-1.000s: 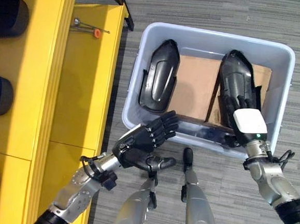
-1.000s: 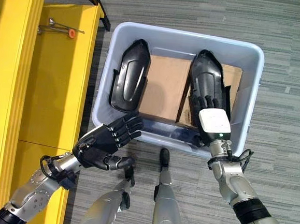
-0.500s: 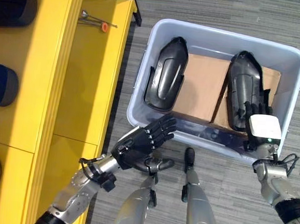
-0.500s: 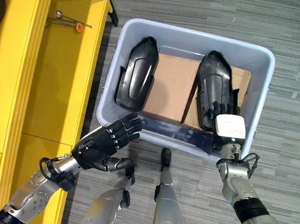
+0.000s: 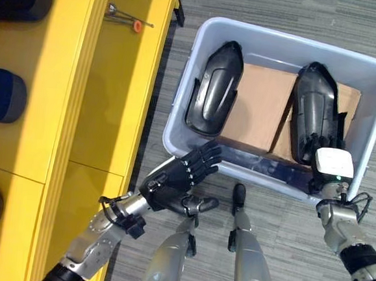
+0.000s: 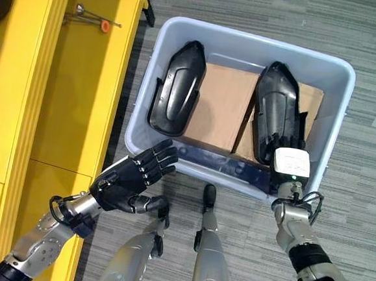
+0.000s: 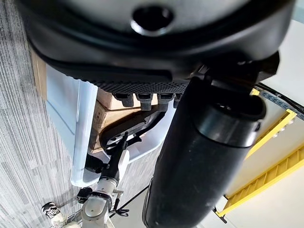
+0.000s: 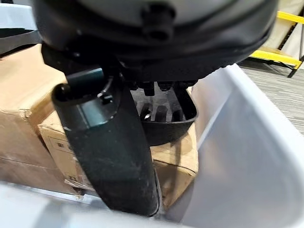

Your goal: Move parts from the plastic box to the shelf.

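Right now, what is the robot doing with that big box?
The robot is reaching its right hand into a pale plastic box on the floor, fingers just above one of two black parts. The other part lies on cardboard at the box's other side. Its left hand is open just outside the box, beside the yellow shelf.

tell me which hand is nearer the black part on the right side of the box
Right. The right hand is inside the plastic box, its fingers just above the near end of that black part. The left hand hovers outside the box's near left corner.
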